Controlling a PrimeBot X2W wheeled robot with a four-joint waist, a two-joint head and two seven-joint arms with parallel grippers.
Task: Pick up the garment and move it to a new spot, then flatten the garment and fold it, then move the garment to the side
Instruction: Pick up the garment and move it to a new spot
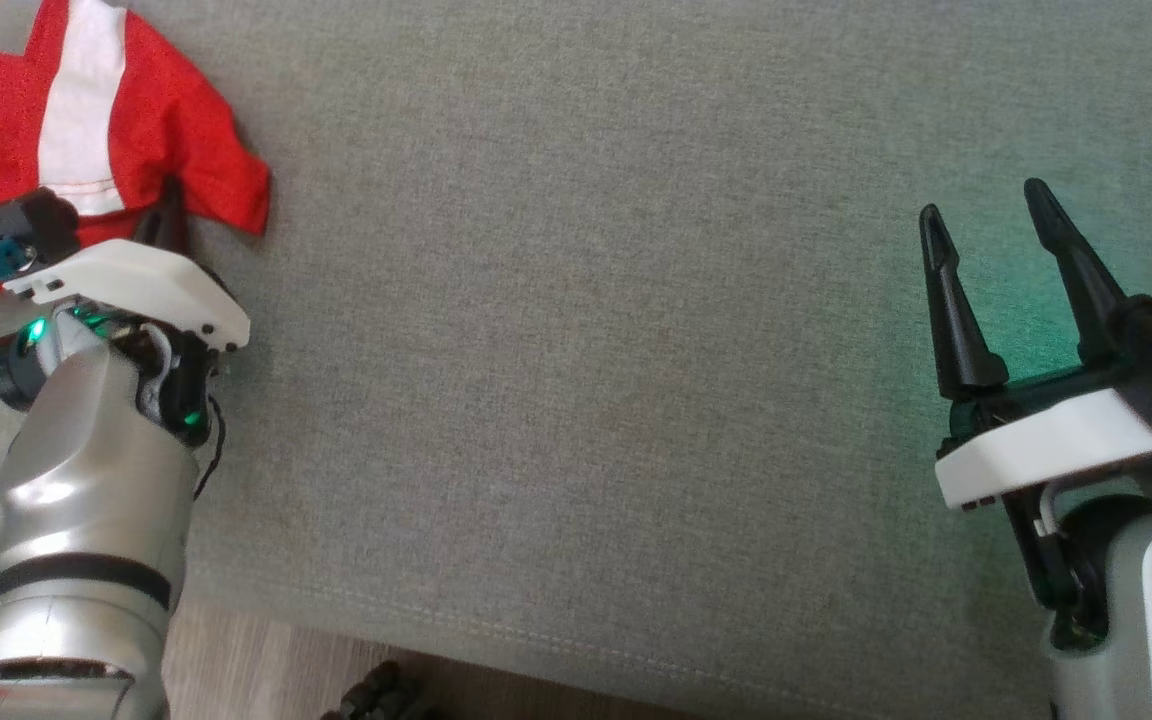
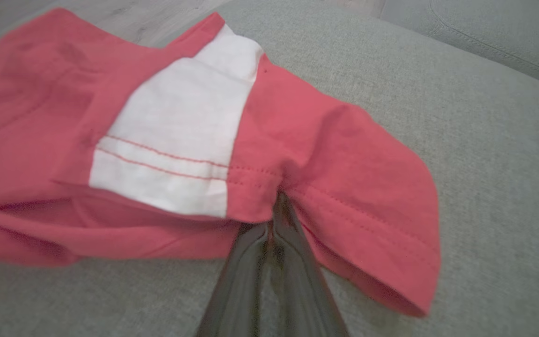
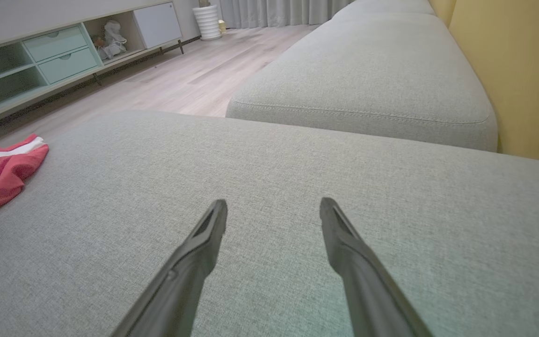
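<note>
The left end effector [image 2: 276,208] is pinched shut on the hem of the crumpled red-and-white cloth garment [image 2: 335,150] at the left edge of the grey fabric sofa cushion [image 1: 586,350], seemingly ready to lift it, while the right end effector [image 1: 984,205] hovers wide open and empty.

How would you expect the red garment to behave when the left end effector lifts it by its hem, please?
Probably floppy: the garment lies in soft folds, so it should drape and hang from the left end effector, shut on its hem. Likely light, being thin cloth. Dragged across the woven cushion, it may bunch.
</note>
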